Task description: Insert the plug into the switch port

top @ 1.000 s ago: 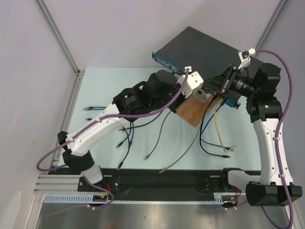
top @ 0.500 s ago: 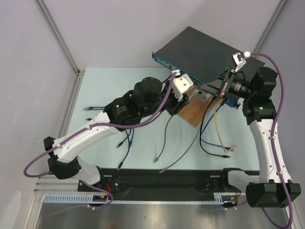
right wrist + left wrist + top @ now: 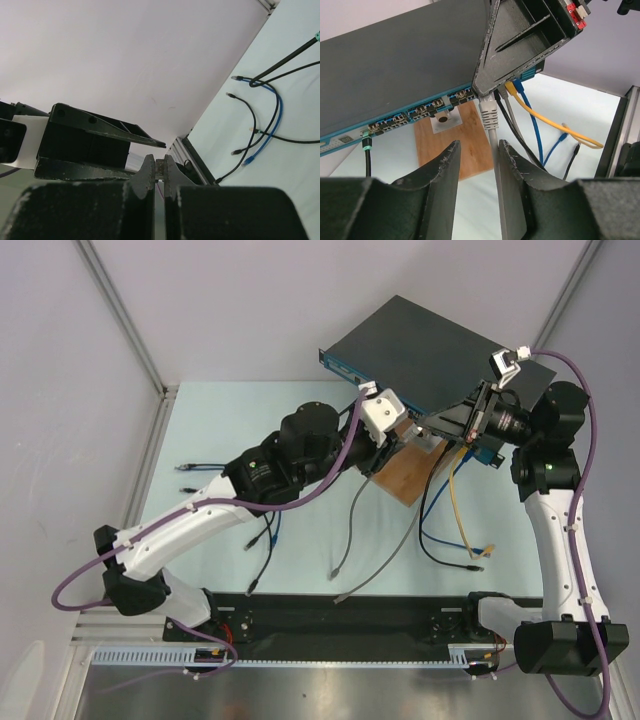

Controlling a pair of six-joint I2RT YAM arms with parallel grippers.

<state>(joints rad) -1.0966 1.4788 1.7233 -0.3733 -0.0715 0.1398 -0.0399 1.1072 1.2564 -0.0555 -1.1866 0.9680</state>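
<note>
Switch [image 3: 430,345] sits tilted at the bench's [image 3: 220,440] far right corner. Grey plug [image 3: 488,111] (seated in its blue port face or not, unclear) is pinched by the closed right gripper [image 3: 159,170]. Left gripper [image 3: 476,160] gapes around the grey cable [image 3: 493,137], over the wooden board [image 3: 470,145].

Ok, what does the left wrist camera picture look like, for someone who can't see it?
The right gripper pinches a grey plug; whether it is seated in the blue socket row of the switch is unclear. Below, the left gripper stands open around its grey cable, above a wooden board.
</note>
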